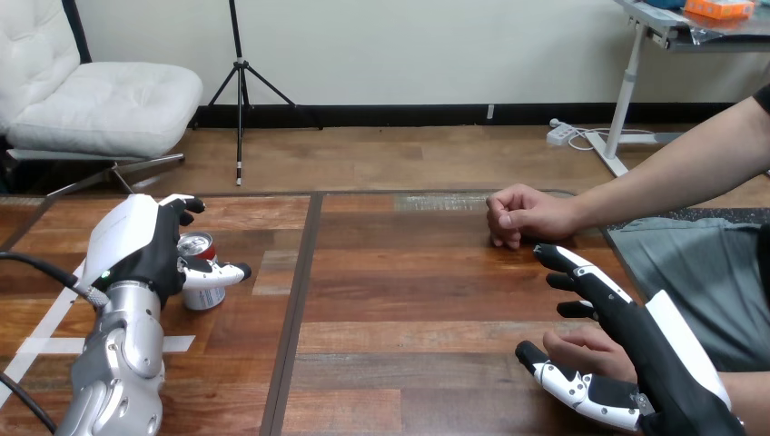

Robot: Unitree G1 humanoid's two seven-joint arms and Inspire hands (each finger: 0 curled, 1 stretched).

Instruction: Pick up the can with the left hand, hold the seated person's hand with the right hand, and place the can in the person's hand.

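A can point(200, 292) with a red top stands on the wooden table point(409, 300) at the left. My left hand point(145, 241) is wrapped round it: the fingers curl behind the can and the thumb lies across its front. At the lower right, my right hand point(654, 354) is open, fingers straight and thumb spread. One of the person's hands point(590, 350) rests on the table between that thumb and the fingers; my fingers are not curled round it. The person's other hand point(522, 216), loosely fisted, rests on the table farther back.
White tape marks point(54, 343) run across the table's left part near my left forearm. A dark seam point(295, 309) runs front to back between the can and the person's hands. The person's forearm point(672, 177) reaches in from the right edge.
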